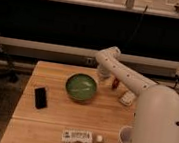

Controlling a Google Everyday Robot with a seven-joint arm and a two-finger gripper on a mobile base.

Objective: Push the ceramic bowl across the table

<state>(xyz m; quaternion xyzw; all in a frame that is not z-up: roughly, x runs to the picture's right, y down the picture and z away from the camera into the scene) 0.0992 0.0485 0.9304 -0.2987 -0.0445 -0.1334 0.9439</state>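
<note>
The green ceramic bowl [81, 87] stands upright on the wooden table [50, 123], a little back of its middle. My white arm reaches in from the lower right, bends at the back edge and comes down. My gripper [102, 77] hangs just to the right of the bowl's back rim, close to it. I cannot see whether it touches the bowl.
A black phone [40, 97] lies left of the bowl. A white bottle [77, 137] lies on its side near the front edge. A white cup [125, 137] stands at the front right beside my arm. A small red thing [115, 83] and a white thing [128, 97] lie right of the gripper.
</note>
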